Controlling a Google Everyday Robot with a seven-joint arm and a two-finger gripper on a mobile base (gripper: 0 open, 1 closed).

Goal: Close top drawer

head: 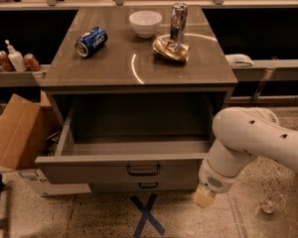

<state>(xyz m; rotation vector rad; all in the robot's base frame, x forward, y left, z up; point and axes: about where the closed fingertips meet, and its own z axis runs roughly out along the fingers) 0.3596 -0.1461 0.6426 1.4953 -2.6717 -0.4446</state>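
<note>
The top drawer [84, 171] of the grey cabinet is pulled far out, and its deep box is empty. Its flat front panel carries a small dark bar handle [143, 170]. A shorter drawer front [148, 185] shows just below it. My white arm [248, 138] reaches in from the right. The gripper [204, 197] hangs low by the floor, just right of the drawer front's right end and apart from it.
On the cabinet top [139, 68] lie a blue can [91, 41], a white bowl [145, 23], an upright silver can [178, 20] and a crumpled bag [171, 49]. A cardboard box [15, 133] stands left. A glass [272, 202] and a blue tape X [147, 214] are on the floor.
</note>
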